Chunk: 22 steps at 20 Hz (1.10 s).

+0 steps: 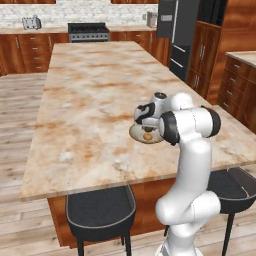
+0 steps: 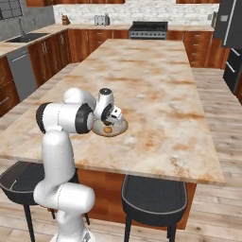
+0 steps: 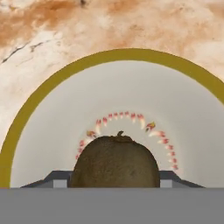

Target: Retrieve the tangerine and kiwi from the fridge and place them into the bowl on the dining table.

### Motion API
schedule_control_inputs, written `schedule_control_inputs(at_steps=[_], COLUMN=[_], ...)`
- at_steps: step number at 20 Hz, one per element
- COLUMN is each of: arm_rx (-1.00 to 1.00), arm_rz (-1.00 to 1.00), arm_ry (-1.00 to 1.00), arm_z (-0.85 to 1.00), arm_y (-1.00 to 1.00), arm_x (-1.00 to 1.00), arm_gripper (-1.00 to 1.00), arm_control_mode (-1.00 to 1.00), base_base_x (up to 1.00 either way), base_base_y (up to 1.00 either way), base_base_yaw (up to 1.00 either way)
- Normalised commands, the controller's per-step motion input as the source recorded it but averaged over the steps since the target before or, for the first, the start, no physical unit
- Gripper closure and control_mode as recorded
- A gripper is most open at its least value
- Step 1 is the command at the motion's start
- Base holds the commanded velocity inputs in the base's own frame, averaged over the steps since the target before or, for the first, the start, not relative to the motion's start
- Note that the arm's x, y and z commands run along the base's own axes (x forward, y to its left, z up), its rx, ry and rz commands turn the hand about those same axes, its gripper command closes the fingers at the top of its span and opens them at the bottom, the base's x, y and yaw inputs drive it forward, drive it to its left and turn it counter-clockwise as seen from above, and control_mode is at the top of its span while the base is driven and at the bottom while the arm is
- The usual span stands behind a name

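White arm, elbow bent, wrist turned down over the near end of the dining table [image 1: 85, 100]; gripper [image 1: 146, 131] poised just above the bowl [image 1: 135, 134]. Fingers clamped on the kiwi [image 3: 114, 161], a fuzzy brown-olive ball with a small stem nub, held over the bowl's pale interior with its ochre rim and ring of red marks. Tangerine [image 2: 108, 129], small and orange, lies inside the bowl. Dark grey fridge [image 1: 176, 35] stands beyond the table's far right corner.

Tool [image 3: 114, 183] downward, fingers round kiwi [image 3: 114, 162].
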Motion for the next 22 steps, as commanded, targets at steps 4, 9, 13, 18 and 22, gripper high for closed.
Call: schedule_control_inputs(at_steps=[4, 9, 13, 18, 22], arm_rx=[0.00, 0.00, 0.00, 0.00, -0.03], arm_rz=[0.00, 0.00, 0.00, 0.00, 0.09], arm_ry=[0.12, 0.02, -0.08, -0.28, -0.45], arm_z=[-0.40, -0.07, 0.29, 0.75, 0.97], arm_y=[0.00, 0.01, 0.00, 0.00, 0.00], arm_x=[0.26, 0.00, -0.86, -0.99, -1.00], arm_gripper=[-1.00, -1.00, -1.00, -1.00, -1.00], arm_control_mode=[-1.00, -1.00, -1.00, -1.00, -1.00], base_base_x=[0.00, 0.00, 0.00, 0.00, 0.00], base_base_y=[0.00, 0.00, 0.00, 0.00, 0.00], base_base_yaw=[0.00, 0.00, 0.00, 0.00, 0.00])
